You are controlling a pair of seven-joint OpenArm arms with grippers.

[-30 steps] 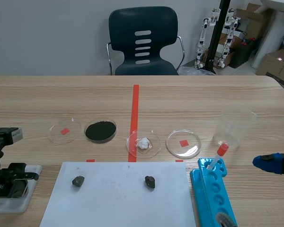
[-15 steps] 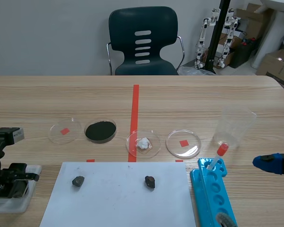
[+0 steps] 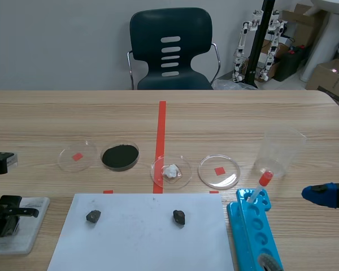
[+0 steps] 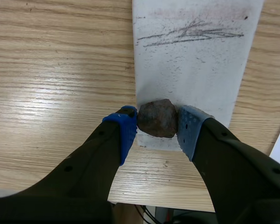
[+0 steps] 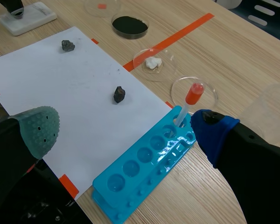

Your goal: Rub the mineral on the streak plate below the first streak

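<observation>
A brown-grey mineral (image 4: 157,118) is pinched between the blue pads of my left gripper (image 4: 157,122), which is shut on it. The mineral sits at the near edge of the white streak plate (image 4: 196,60). A dark scribbled streak (image 4: 191,33) crosses the plate farther ahead of the gripper. In the scene view the left gripper (image 3: 10,212) hangs over the streak plate (image 3: 31,228) at the table's front left. My right gripper (image 3: 326,195) stays raised at the right edge, open with nothing in it; its wrist view shows the right gripper (image 5: 123,128) wide apart.
A white paper sheet (image 3: 141,248) holds two dark rocks (image 3: 92,215) (image 3: 179,217). Behind it stand petri dishes (image 3: 77,156) (image 3: 219,171), one with black powder (image 3: 120,156), one with a white lump (image 3: 170,171). A blue well tray (image 3: 254,234) with a red-capped dropper (image 3: 262,182) and a clear cup (image 3: 279,151) are at the right.
My left gripper has shifted slightly to the left over the streak plate with the mineral in it. The right arm has not moved.
</observation>
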